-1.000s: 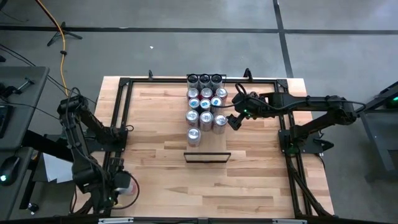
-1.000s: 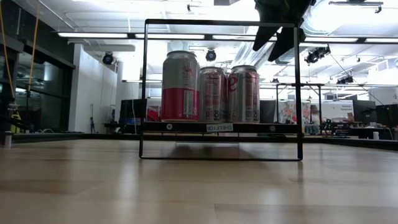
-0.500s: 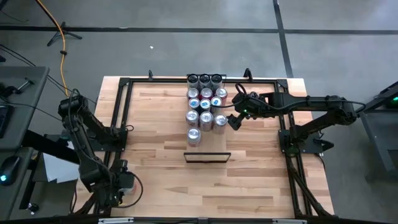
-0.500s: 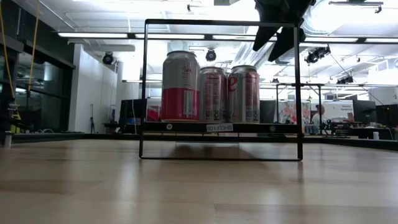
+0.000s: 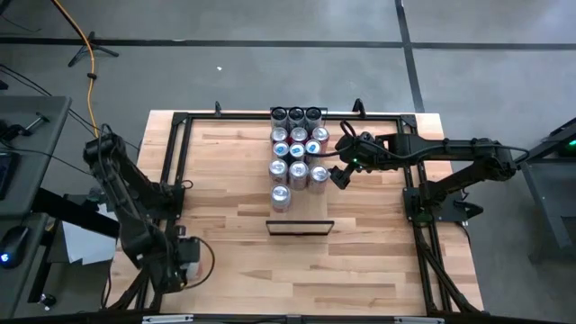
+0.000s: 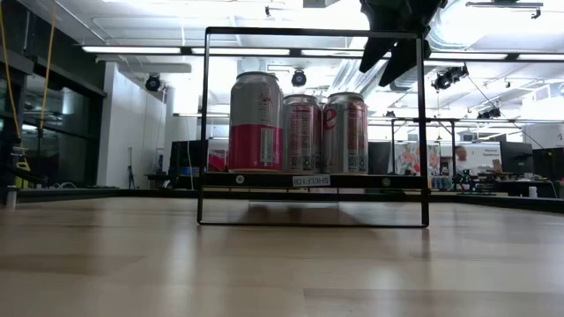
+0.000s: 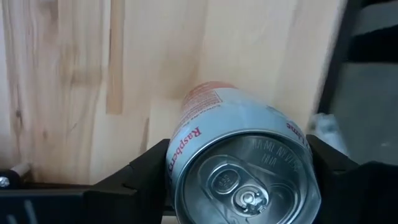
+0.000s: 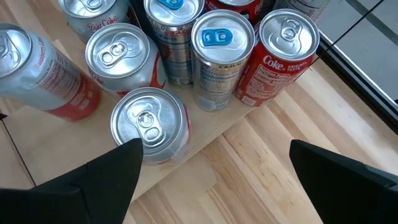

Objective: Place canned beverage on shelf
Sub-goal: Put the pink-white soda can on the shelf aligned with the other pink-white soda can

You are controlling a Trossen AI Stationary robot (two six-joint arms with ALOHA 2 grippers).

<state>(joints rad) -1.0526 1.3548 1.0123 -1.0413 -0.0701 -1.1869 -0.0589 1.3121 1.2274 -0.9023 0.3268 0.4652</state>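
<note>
1. High view: the left gripper (image 5: 177, 263) sat low at the near-left corner of the table (image 5: 225, 243), well apart from the shelf (image 5: 300, 202) at the middle, where a block of cans (image 5: 297, 155) already stood. The right gripper (image 5: 343, 172) hovered just beside that block, on its right.
2. Low view: three upright cans (image 6: 300, 123) stood on the shelf board (image 6: 308, 180) inside a thin black frame (image 6: 204, 132); dark fingers hung above the right end.
3. Left wrist view: a raspberry-labelled can (image 7: 245, 171) sat upright between the left fingers (image 7: 140, 174), its lid facing the camera. The jaws flanked both sides, but whether they pressed it I could not tell.
4. Right wrist view: the right fingers (image 8: 99, 180) stood spread wide and held nothing, above the shelved cans (image 8: 217, 56).
5. Judgement: the left arm had the can, so the carry ran rightward and away towards the shelf, the can's axis kept vertical.
</note>
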